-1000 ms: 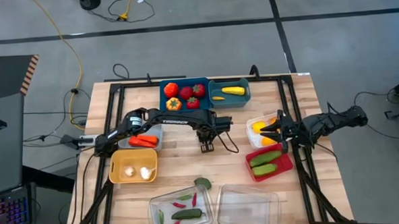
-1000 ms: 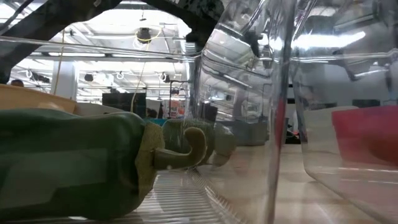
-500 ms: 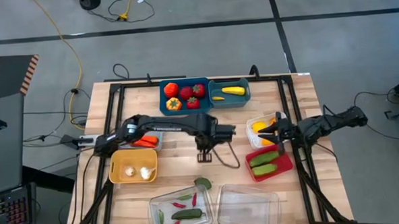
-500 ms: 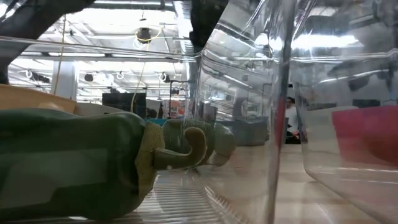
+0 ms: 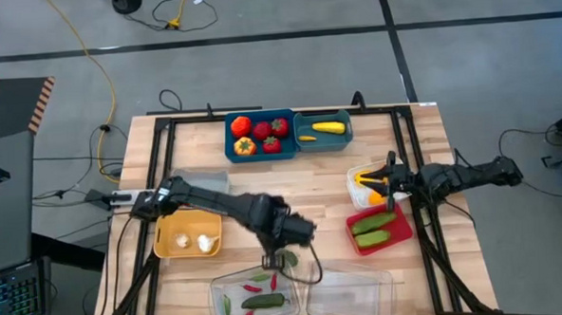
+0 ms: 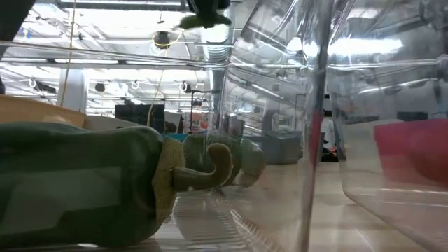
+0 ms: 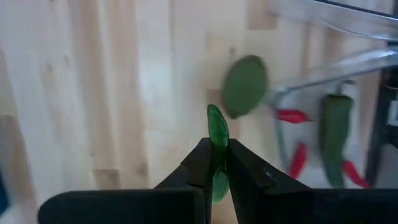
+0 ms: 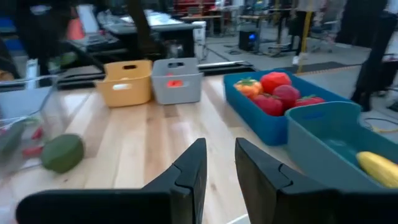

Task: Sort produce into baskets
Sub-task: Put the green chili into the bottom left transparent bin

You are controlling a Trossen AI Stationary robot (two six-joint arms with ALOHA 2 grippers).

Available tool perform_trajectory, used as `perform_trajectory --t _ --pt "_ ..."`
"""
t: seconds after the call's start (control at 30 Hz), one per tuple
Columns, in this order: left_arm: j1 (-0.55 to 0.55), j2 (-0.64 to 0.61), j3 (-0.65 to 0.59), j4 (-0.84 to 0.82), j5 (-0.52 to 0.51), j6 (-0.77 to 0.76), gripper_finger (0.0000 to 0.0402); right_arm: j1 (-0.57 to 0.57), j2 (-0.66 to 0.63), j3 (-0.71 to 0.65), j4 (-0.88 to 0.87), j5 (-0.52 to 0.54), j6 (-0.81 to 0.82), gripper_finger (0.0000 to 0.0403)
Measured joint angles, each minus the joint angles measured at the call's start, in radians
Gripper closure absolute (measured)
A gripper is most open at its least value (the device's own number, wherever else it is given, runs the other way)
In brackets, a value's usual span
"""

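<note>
**Overhead, left gripper clamped on a green pod beside the clear tray**

Overhead, the left gripper [image 5: 287, 241] was raised over the wooden table [image 5: 329, 179], just beside the near clear plastic tray [image 5: 254, 294] that held small red and green chili peppers [image 5: 262, 300]. Its two dark fingers [image 7: 205, 163] were pressed together on a slim translucent green pod [image 7: 217, 132], which stood up between the tips in the left wrist view. A rounded dark green vegetable [image 7: 244, 85] lay on the bare wood near the pod, close to the tray's corner. A second clear tray [image 5: 350, 289] lay next to the first along the table's near edge.

The right gripper [image 5: 389, 183] hung over the small white bin [image 5: 356, 176] of yellow-orange produce, at the table's right side. Its fingers [image 8: 186, 169] stood a little apart, with nothing between them. The magenta-red bin [image 5: 379, 228] with green cucumbers lay just beside it.

Two teal bins [image 5: 260, 136] lined the far edge, one with red strawberries and peppers, the other with a yellow squash [image 5: 326, 128]. The tan-yellow bin [image 5: 187, 233] held white pieces at the left. Open wood remained in the middle of the table, between the bins.
</note>
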Motion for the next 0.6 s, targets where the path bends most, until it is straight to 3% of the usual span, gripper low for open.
perform_trajectory --t 0.37,0.6 --pt "-0.174 0.000 -0.001 0.044 0.034 -0.237 0.0378 -0.099 0.000 -0.004 0.004 -0.052 0.001 0.0291" --pt "-0.281 0.001 -0.001 0.048 0.141 -0.334 0.0378 -0.100 0.000 -0.004 0.002 -0.054 0.000 0.0291"
